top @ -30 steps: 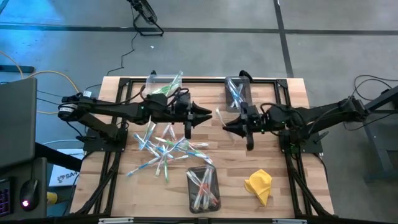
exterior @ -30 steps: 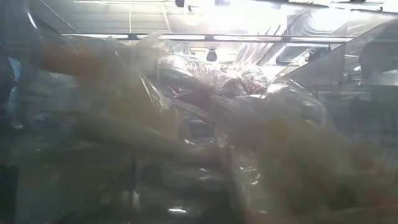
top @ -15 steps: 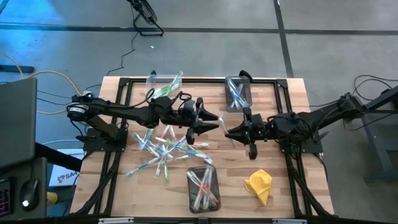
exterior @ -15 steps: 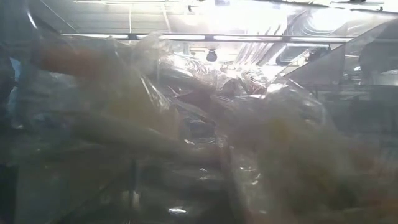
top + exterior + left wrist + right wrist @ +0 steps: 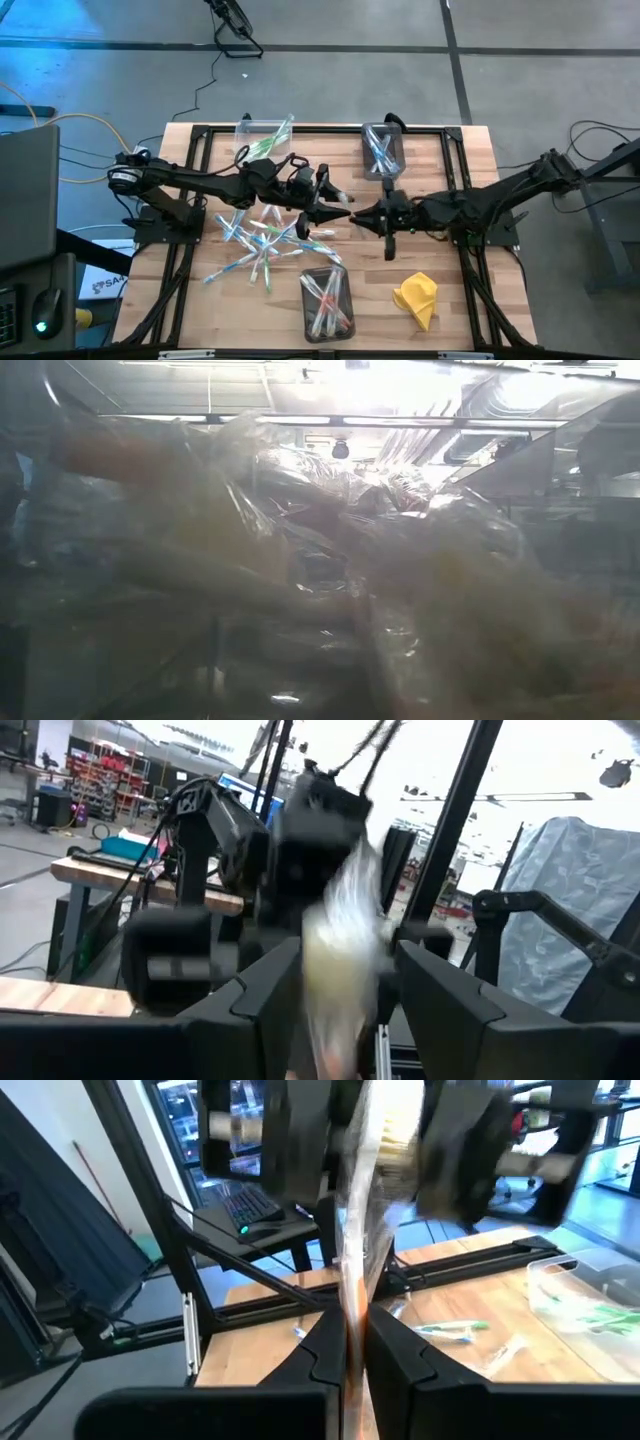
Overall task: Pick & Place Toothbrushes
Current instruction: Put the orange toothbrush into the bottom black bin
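Mid-desk (image 5: 470,290), end effectors tip to tip: right end effector (image 5: 362,215) clenched on a toothbrush (image 5: 356,1295), long axis pointing into the left end effector (image 5: 343,213), open, fingers either side.

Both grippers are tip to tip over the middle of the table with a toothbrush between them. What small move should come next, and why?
Probably the left gripper should close: its jaws stand open around the wrapped toothbrush, while the right gripper is shut on it, so the handover looks incomplete.
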`<state>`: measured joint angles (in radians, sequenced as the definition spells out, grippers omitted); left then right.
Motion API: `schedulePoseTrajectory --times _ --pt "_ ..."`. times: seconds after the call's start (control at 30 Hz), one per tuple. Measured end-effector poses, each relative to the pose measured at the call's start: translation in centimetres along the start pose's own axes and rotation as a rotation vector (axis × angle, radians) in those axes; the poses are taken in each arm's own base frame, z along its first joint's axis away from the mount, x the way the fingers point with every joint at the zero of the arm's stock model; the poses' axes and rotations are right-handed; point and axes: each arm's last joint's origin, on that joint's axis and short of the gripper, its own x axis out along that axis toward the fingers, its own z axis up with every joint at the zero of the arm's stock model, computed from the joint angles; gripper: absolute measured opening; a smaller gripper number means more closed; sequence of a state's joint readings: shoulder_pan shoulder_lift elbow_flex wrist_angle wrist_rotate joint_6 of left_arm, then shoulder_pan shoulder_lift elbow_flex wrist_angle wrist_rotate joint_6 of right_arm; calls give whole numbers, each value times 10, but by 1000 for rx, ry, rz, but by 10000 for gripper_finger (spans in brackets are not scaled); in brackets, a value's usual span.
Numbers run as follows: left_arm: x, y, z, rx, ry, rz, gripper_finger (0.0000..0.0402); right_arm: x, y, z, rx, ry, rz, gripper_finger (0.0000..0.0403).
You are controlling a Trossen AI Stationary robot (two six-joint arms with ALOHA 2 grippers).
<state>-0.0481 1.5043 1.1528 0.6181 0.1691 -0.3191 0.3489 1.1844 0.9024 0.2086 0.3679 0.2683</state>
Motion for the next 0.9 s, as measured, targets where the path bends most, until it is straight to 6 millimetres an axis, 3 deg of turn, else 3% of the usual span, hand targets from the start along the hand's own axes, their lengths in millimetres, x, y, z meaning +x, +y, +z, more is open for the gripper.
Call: schedulePoseTrajectory --times 0.17,0.7,0.9 --pt "0 0 0 -1 0 0 161 12 3 -6 10 -26 7 13" --pt "0 1 -4 -37 41 14 160 11 2 0 18 -88 -59 13" --pt "0 1 -4 -59 41 15 115 11 1 0 19 -94 -84 13"
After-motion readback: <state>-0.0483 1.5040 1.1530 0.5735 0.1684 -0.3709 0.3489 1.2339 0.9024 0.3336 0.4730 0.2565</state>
